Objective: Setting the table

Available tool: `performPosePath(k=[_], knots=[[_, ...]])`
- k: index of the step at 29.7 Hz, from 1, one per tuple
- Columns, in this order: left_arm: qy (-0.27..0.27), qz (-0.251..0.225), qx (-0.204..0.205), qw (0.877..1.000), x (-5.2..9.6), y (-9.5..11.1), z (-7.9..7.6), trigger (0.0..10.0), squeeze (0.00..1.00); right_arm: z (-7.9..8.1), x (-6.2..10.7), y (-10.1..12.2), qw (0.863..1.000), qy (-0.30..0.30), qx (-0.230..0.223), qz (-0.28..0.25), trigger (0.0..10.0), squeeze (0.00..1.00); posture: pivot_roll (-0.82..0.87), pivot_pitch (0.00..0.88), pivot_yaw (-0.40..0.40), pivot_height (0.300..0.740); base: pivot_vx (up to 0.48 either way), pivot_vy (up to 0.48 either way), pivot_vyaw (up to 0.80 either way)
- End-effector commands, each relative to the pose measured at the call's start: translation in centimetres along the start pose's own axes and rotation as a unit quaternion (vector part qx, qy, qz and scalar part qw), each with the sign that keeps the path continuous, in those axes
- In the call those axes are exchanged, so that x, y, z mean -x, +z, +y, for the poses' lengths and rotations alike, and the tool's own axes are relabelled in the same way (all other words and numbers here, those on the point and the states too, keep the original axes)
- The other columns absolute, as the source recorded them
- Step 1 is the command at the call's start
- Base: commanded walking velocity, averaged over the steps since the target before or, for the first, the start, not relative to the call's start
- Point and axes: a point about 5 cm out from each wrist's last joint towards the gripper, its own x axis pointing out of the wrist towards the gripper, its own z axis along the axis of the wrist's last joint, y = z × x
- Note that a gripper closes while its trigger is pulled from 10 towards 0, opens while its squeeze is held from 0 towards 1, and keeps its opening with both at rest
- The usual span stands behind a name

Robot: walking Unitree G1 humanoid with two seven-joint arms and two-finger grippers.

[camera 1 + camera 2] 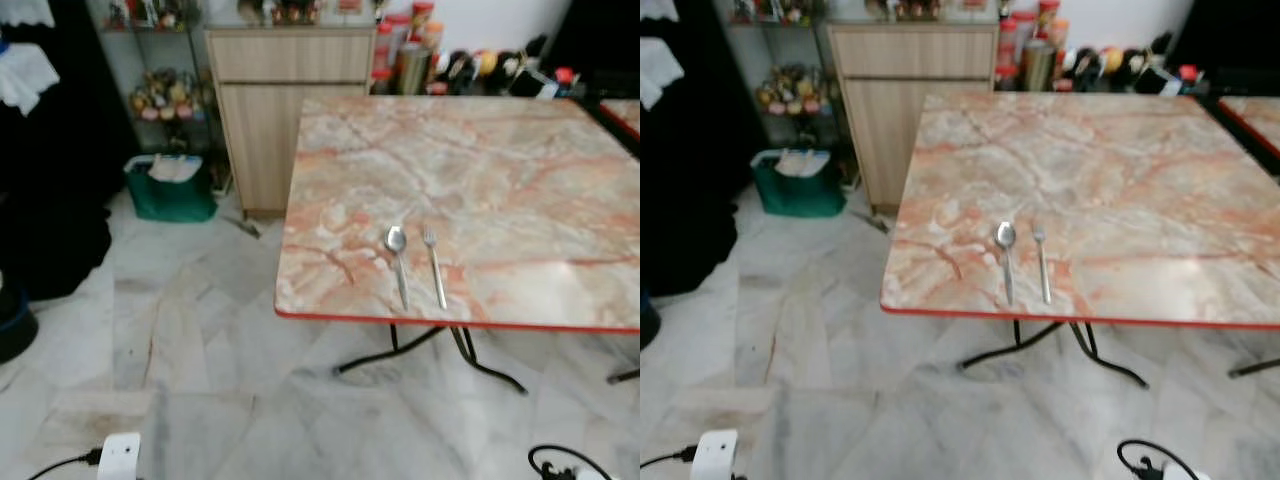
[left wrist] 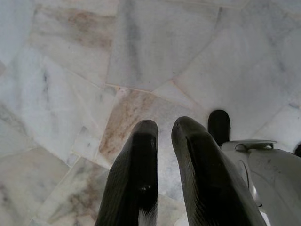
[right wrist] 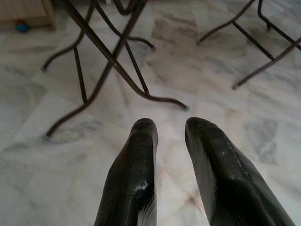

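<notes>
Both arms hang low over the marble floor [image 1: 200, 330]: the left gripper [image 2: 164, 129] has its fingers nearly together, holding nothing, and the right gripper [image 3: 170, 126] is slightly parted, also holding nothing. Beyond, near the front edge of the marble table [image 1: 500, 160], a spoon [image 1: 398, 262] and fork [image 1: 434, 264] lie side by side. A wooden cabinet [image 1: 265, 110] stands behind.

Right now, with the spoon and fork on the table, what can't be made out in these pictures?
- Marble table: its right side is cut off by the edge of both eye views.
- Bottles and jars behind the table: too small and blurred to identify.
- Green bin by the cabinet: contents unclear, too small.
- Spoon and fork: finer details too small.
</notes>
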Motion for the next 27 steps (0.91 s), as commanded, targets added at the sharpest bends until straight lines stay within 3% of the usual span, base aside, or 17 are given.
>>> performPosePath(k=[1, 10, 13, 21, 27], knots=[[-0.001, 0.012, -0.007, 1.000, 0.1, -0.7, 0.2, 10.0, 0.00, 0.1, 0.1, -0.7, 1.000, 0.000, 0.007, 0.020, 10.0, 0.00, -0.02, 0.084, -0.013, 0.740, 0.000, 0.000, 0.00], [0.002, 0.013, 0.000, 1.000, 0.1, -0.7, 0.2, 10.0, 0.00, 0.5, -1.0, -0.7, 0.998, -0.007, -0.011, 0.061, 10.0, 0.00, -0.01, 0.079, -0.018, 0.740, 0.000, 0.000, 0.00], [0.002, 0.013, 0.001, 1.000, 0.1, -0.8, 0.2, 10.0, 0.00, 0.3, -1.4, -0.1, 0.999, -0.017, -0.009, 0.047, 10.0, 0.00, 0.00, 0.077, -0.019, 0.740, 0.000, 0.000, 0.00], [0.004, 0.013, -0.002, 1.000, 0.1, -0.7, 0.3, 10.0, 0.00, -0.8, -1.7, 4.1, 0.997, -0.009, 0.024, -0.073, 10.0, 0.00, -0.01, 0.081, -0.013, 0.740, 0.000, 0.000, 0.00], [0.004, 0.012, -0.002, 1.000, 0.1, -0.7, 0.4, 10.0, 0.00, 0.2, -1.1, 7.5, 0.988, 0.019, 0.049, -0.147, 10.0, 0.00, -0.01, 0.082, -0.014, 0.740, 0.000, 0.000, 0.00]])
